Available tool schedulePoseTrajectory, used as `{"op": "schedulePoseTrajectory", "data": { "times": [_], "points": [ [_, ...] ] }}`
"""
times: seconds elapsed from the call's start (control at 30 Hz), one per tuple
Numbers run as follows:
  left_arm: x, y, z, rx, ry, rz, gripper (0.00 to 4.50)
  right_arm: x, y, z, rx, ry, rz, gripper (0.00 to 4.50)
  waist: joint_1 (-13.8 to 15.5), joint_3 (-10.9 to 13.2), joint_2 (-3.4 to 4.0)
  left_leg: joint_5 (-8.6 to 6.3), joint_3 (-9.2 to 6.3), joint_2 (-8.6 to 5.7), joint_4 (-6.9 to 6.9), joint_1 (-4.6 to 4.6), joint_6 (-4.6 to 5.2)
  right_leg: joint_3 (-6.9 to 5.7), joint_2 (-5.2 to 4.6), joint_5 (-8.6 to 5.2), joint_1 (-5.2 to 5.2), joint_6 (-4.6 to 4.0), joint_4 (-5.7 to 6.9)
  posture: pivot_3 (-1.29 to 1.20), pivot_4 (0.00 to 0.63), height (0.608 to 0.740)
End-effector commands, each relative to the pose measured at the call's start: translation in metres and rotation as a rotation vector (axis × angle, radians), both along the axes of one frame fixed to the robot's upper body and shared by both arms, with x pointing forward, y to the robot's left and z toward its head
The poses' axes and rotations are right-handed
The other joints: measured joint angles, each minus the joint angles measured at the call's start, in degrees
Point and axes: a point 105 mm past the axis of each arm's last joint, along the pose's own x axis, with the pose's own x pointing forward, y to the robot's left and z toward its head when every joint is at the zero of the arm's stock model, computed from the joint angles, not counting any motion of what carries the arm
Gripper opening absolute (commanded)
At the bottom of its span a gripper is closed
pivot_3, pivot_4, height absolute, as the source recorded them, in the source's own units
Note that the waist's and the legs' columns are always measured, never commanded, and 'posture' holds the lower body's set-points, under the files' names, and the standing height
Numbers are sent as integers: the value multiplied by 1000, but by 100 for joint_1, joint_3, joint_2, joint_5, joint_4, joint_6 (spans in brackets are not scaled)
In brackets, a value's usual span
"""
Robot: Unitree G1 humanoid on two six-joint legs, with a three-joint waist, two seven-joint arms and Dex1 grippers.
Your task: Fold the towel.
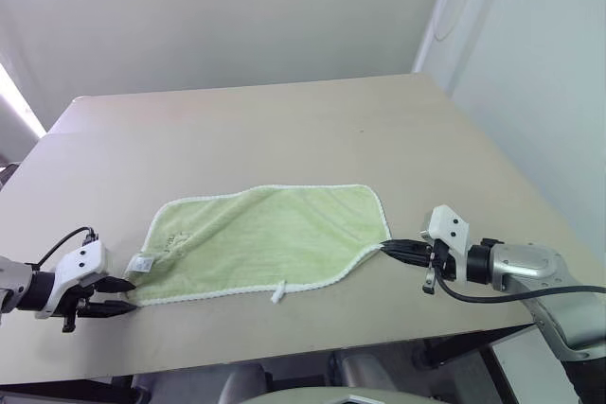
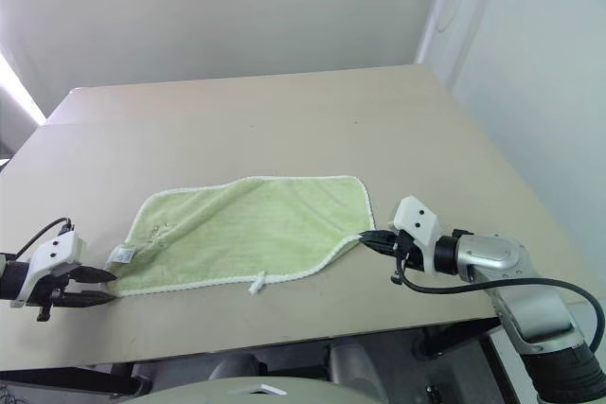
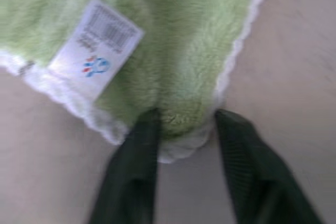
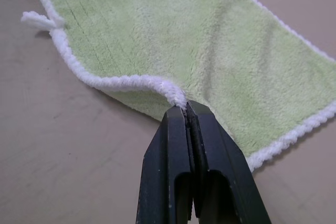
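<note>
Where the towel (image 1: pixel 265 238) lies, bare table (image 1: pixel 284 130), wall behind.

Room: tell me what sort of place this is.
Probably a plain indoor test room or lab: a bare beige table, blank white walls, and only a green towel laid out.

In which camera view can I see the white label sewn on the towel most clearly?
The left wrist view: the label lies close to the camera on the towel, and its barcode and blue print show. Both eye views show it as a small white patch at the towel corner near the left gripper.
</note>
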Motion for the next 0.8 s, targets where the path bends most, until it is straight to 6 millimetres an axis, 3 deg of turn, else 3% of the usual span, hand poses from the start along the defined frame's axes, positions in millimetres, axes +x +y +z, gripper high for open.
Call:
{"op": "schedulePoseTrajectory", "data": {
  "times": [0.03,0.1,0.47,0.57,0.8],
  "points": [
    [-4,2,-6,1,54,-13,465,1,2,12,-11,-51,22,0,-16,-1,3,0,0,0,0,1,0,0,0,0,0,0,-1,0,0,712],
    [0,2,-4,-21,55,-4,71,1,2,12,-13,-49,22,0,-30,-1,2,0,3,0,0,-1,0,1,-2,0,-1,0,-4,0,0,712],
    [9,0,-1,-132,3,104,71,5,-2,13,-31,-61,-10,0,1,-2,2,0,4,-1,1,-3,0,2,-4,0,-3,0,-4,0,0,712],
    [15,-5,4,-272,-31,204,71,7,-1,15,-20,-68,-12,0,48,-1,2,0,4,-1,1,-3,0,2,-4,0,-3,0,-4,0,0,712],
    [22,-5,7,-364,-52,334,71,13,-1,17,-22,-82,-13,0,78,-11,-29,0,1,-1,2,-6,0,0,-3,0,-4,0,-5,0,0,712]
  ]
}}
